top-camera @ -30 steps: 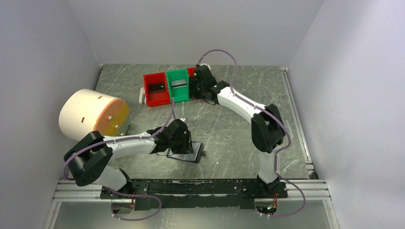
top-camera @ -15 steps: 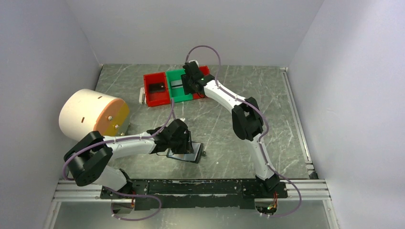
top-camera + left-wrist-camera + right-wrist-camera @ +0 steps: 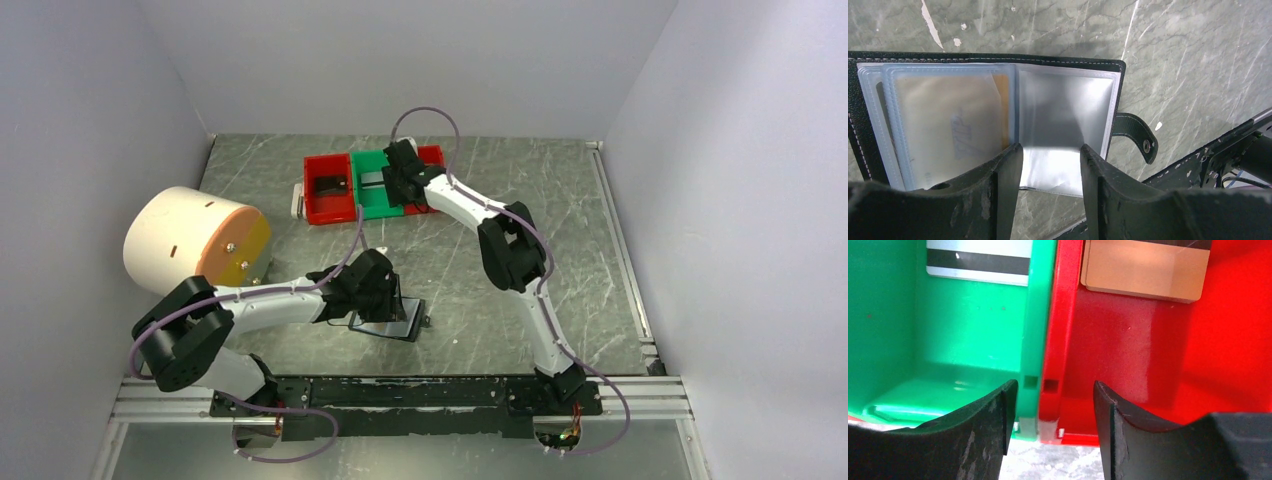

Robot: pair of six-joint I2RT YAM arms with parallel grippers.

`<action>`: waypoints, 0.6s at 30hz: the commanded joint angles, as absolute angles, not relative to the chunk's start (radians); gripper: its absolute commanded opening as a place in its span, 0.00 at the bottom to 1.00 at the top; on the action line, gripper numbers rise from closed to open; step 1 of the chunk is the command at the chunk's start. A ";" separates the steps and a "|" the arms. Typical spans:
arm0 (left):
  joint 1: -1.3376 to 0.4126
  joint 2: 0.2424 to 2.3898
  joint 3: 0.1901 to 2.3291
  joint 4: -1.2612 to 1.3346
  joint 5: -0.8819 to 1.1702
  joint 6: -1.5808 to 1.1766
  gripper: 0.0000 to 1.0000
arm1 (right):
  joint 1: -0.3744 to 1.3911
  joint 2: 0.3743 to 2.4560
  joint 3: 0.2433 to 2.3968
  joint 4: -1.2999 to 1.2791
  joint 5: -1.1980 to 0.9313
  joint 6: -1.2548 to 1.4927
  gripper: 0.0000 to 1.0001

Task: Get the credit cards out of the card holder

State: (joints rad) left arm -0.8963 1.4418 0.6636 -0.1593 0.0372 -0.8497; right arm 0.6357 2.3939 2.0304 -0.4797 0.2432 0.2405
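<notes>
Top external view: the black card holder (image 3: 400,328) lies open near the table's near edge, left of centre. The left gripper (image 3: 385,300) is above it with its jaws apart and nothing between them. A tan-orange card (image 3: 948,125) is tucked inside the holder. By the far edge, the right gripper (image 3: 1054,390) hangs spread and empty over the wall between the green bin (image 3: 973,320), which holds a striped grey card (image 3: 979,260), and the red bin (image 3: 1148,350), which holds a tan card (image 3: 1145,270).

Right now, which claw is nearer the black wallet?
Left. The left claw is over the open wallet; the right claw is far off, above the green bin and a red bin.
</notes>
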 commanded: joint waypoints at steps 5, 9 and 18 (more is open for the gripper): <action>-0.896 1.417 0.665 -0.144 0.049 -0.845 0.52 | 0.641 2.211 1.748 -0.444 0.248 0.278 0.59; -0.900 1.411 0.655 -0.124 0.069 -0.844 0.53 | 0.642 2.119 1.620 -0.416 0.258 0.294 0.59; -0.926 1.450 0.677 -0.078 0.120 -0.844 0.52 | 0.642 1.884 1.507 -0.437 0.216 0.309 0.60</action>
State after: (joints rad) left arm -0.9108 1.4372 0.6617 -0.1234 0.0792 -0.8494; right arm 0.6407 2.0174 1.5124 -0.4305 0.2398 0.2932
